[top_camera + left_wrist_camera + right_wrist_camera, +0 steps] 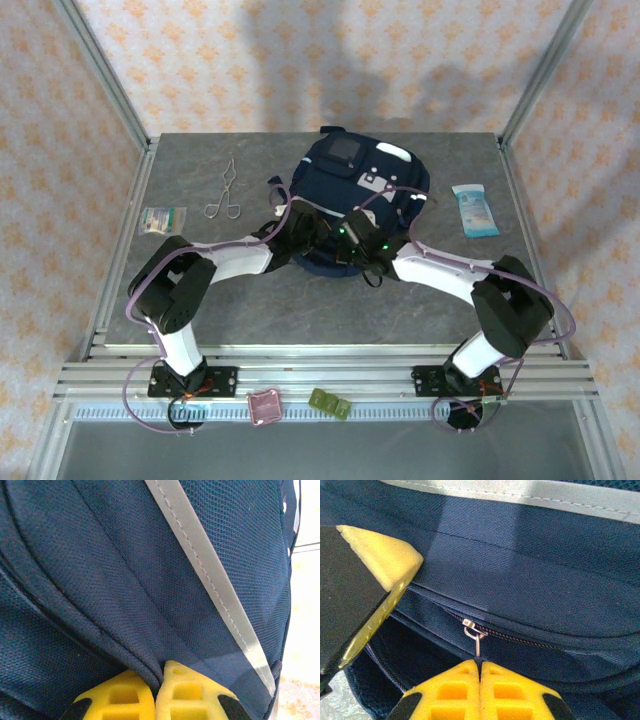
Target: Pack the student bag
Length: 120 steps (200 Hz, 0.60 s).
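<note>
We have the student bag (330,185) lying flat toward the far middle of the grey table (300,300), with both arms reaching in to its near edge. The left gripper (159,682) is fully closed, its yellow pads pinching a raised fold of the navy fabric. We read that as an anchor hold, keeping the bag from sliding while the other arm works. The right gripper (479,675) is also fully closed, clamped on the small metal zipper pull (477,647), which stands straight out of the jaws (so it looks slightly tensioned). A finger (385,560) of the left gripper sits just beside it at the upper left of the right wrist view. We judge this as set up to run the zip open so things can go in, since the two grips sit close together and can oppose each other. The zipper teeth (520,639) to the right of the slider look meshed. We cannot tell how far it is open on the other side. The bag is coarse-weave navy fabric with a light-grey stripe (210,565) sewn diagonally across it, a pale patch (392,152) on the far side and soft, rumpled seams. Metal tongs (225,190), a small packet (163,220) and a tissue pack (474,210) lie on the table apart from the bag, not yet packed.
</note>
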Each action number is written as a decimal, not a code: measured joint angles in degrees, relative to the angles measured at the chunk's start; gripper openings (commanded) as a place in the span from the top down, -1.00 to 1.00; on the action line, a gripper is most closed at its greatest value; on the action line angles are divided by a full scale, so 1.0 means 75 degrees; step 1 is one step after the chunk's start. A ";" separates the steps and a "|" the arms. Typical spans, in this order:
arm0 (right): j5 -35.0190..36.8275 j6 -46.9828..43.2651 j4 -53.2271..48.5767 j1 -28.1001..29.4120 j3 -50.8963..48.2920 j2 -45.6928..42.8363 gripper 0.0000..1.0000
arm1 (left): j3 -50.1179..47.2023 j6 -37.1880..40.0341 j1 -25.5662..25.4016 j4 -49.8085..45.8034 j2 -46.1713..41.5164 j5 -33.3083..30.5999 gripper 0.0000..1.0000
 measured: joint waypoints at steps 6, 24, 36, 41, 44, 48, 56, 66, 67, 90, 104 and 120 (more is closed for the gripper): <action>0.0038 -0.0003 -0.0003 -0.0017 -0.0029 0.0000 1.00 | 0.0000 0.0000 0.0000 0.0000 0.0000 0.0000 1.00; 0.0146 0.0000 -0.0085 -0.0122 -0.0140 -0.0009 1.00 | -0.0003 0.0020 0.0032 -0.0003 -0.0003 0.0029 1.00; 0.0207 0.0000 -0.0122 -0.0224 -0.0213 -0.0032 1.00 | -0.0006 0.0058 0.0076 -0.0003 -0.0006 0.0096 1.00; 0.0242 0.0000 -0.0149 -0.0265 -0.0245 -0.0055 1.00 | -0.0006 0.0061 0.0099 0.0000 -0.0006 0.0128 1.00; 0.0280 0.0000 -0.0172 -0.0303 -0.0274 -0.0079 1.00 | -0.0006 0.0064 0.0117 0.0000 -0.0009 0.0149 1.00; 0.0303 0.0000 -0.0207 -0.0332 -0.0306 -0.0114 1.00 | -0.0006 0.0070 0.0146 0.0000 -0.0012 0.0178 1.00; 0.0402 0.0003 -0.0300 -0.0420 -0.0385 -0.0210 1.00 | -0.0006 0.0105 0.0207 0.0000 -0.0020 0.0210 1.00; 0.0498 0.0006 -0.0437 -0.0510 -0.0466 -0.0321 1.00 | -0.0006 0.0143 0.0274 0.0000 -0.0032 0.0224 1.00; 0.0507 0.0006 -0.0446 -0.0519 -0.0472 -0.0329 1.00 | -0.0006 0.0149 0.0283 0.0000 -0.0032 0.0227 1.00; 0.0749 0.0096 -0.0597 -0.0868 -0.0542 -0.0493 1.00 | -0.0006 0.0283 0.0425 -0.0003 -0.0035 0.0233 1.00; 0.0746 0.0152 -0.0597 -0.1116 -0.0542 -0.0525 1.00 | -0.0006 0.0356 0.0440 -0.0003 -0.0035 0.0259 1.00; 0.0863 0.0210 -0.0624 -0.1373 -0.0542 -0.0533 1.00 | -0.0003 0.0463 0.0449 -0.0015 -0.0035 0.0251 1.00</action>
